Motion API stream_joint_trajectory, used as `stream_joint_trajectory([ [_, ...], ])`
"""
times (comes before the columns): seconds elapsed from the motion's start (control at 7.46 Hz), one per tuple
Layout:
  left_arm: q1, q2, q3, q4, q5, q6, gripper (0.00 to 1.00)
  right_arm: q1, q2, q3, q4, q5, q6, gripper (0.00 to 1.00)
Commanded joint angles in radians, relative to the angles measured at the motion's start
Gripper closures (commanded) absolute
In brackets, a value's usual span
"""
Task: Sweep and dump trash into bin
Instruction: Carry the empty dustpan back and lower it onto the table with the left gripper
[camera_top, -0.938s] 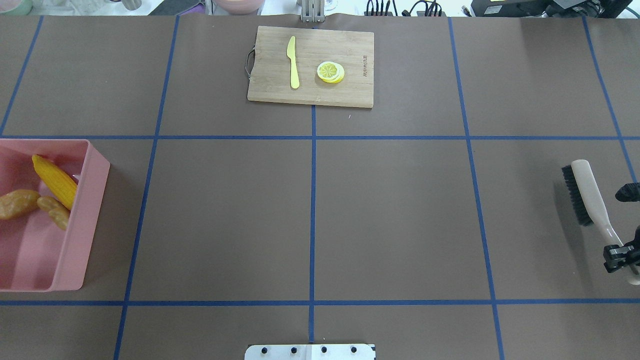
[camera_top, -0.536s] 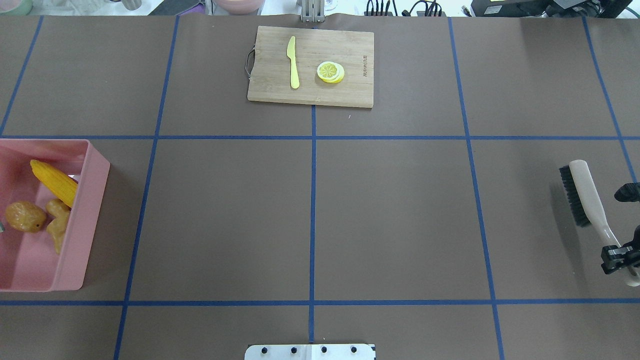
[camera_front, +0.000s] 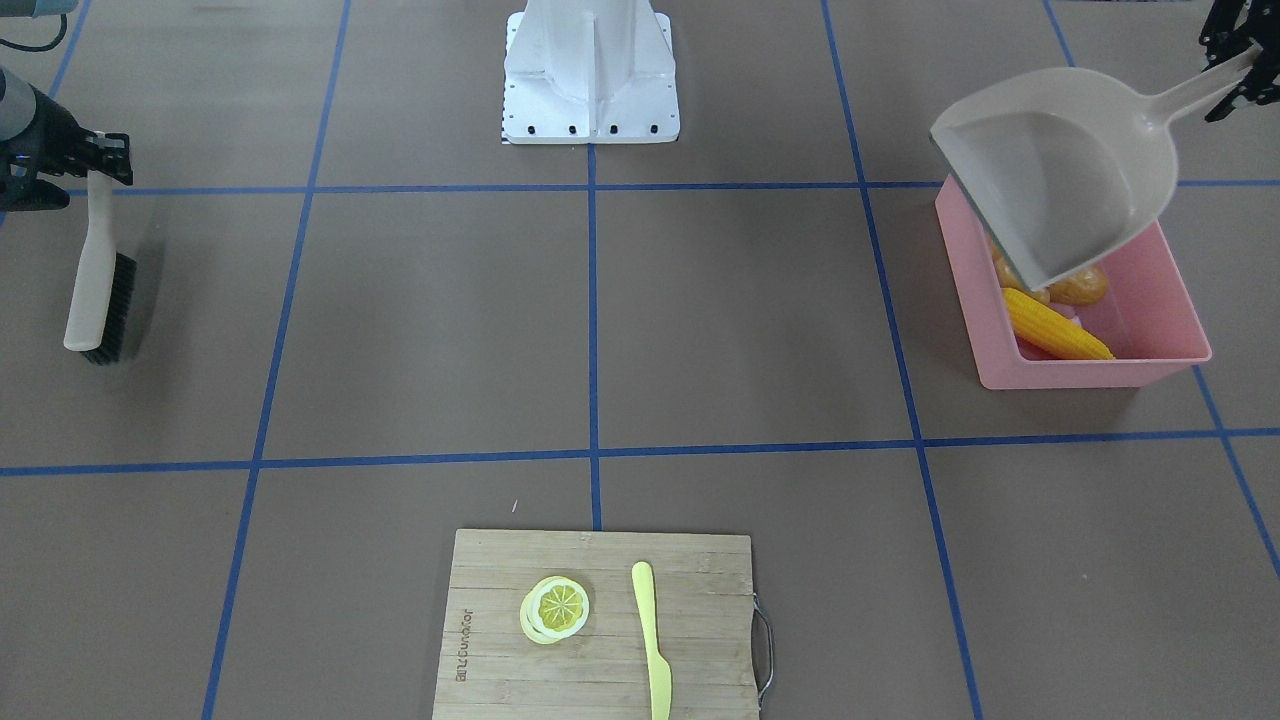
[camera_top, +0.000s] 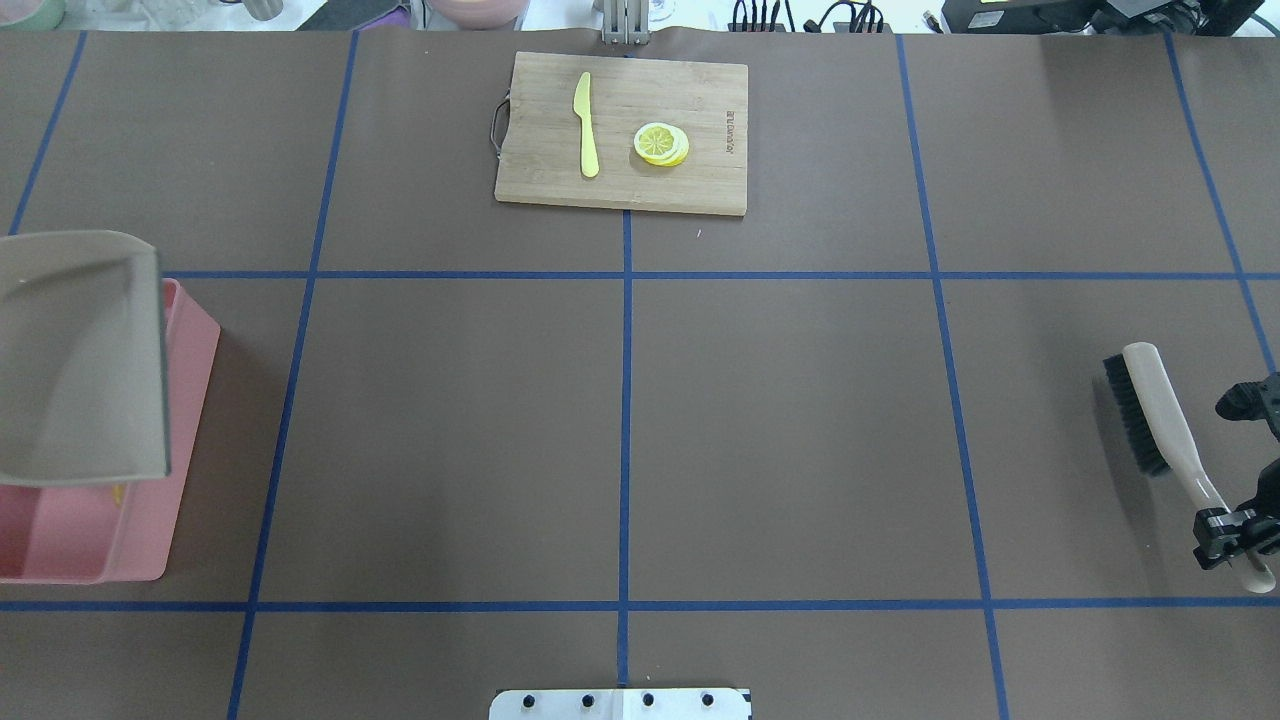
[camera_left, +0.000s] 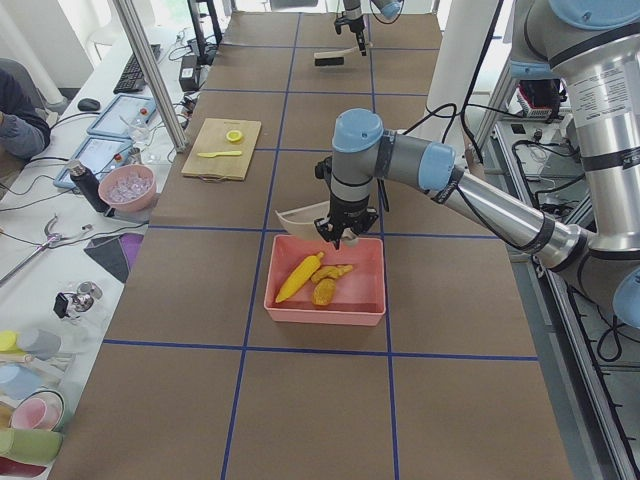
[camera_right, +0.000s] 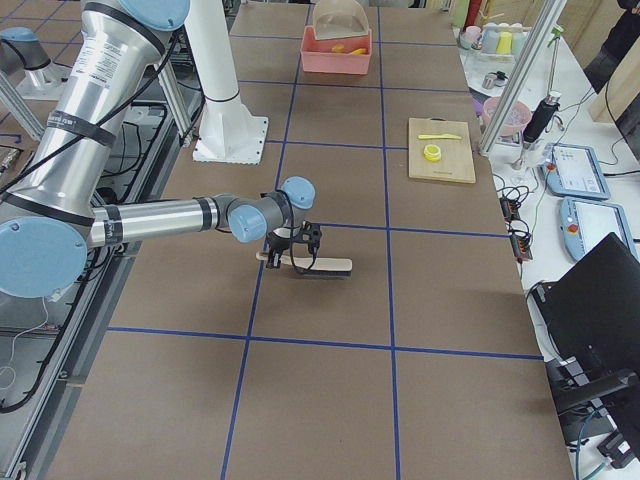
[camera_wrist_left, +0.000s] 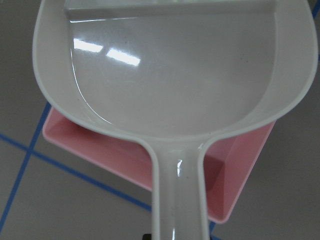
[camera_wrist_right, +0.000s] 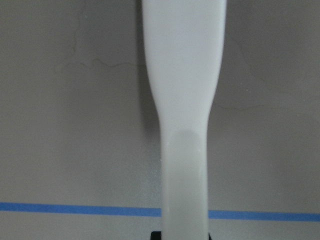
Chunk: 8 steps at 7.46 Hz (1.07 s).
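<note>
The pink bin (camera_top: 150, 520) stands at the table's left edge. The corn cob (camera_left: 300, 277), ginger root (camera_left: 337, 271) and potato (camera_left: 324, 292) lie inside it; the corn (camera_front: 1055, 330) also shows in the front view. My left gripper (camera_front: 1232, 78) is shut on the handle of the beige dustpan (camera_top: 80, 360). It holds the pan tilted above the bin, and the pan (camera_wrist_left: 170, 65) is empty. In the overhead view the pan hides the trash. My right gripper (camera_top: 1235, 535) is shut on the handle of a brush (camera_top: 1140, 410) at the right edge.
A wooden cutting board (camera_top: 700, 185) lies at the far middle, with a lemon slice (camera_top: 661, 143) and a pale yellow knife (camera_top: 586, 125) on it. The robot's base plate (camera_top: 620, 703) sits at the near middle edge.
The dustpan has come into the overhead view above the bin and now covers the trash, which had shifted inside the bin. The brush has moved slightly left and toward the robot.
</note>
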Motion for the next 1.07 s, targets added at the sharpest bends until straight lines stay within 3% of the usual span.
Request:
stream_joint_trajectory([
  [0.0,0.261,-0.197,0.136,-0.242,0.008,-0.108,0.84,-0.024,0.003,-0.015,0.0,-0.004,0.0,1.0],
  [0.13,0.354,-0.33,0.26,-0.339,0.062,-0.163,0.84,-0.034,0.012,-0.031,0.0,-0.005,0.0,1.0],
  [0.4,0.424,-0.496,0.467,-0.468,0.081,-0.231,0.84,-0.044,0.017,-0.04,0.0,-0.004,0.0,1.0],
  [0.67,0.49,-0.526,0.54,-0.543,0.122,-0.329,0.84,-0.048,0.017,-0.045,-0.002,-0.001,0.0,1.0],
  [0.94,0.554,-0.532,0.57,-0.594,0.195,-0.427,0.84,-0.05,0.02,-0.049,-0.002,-0.002,0.0,0.5],
])
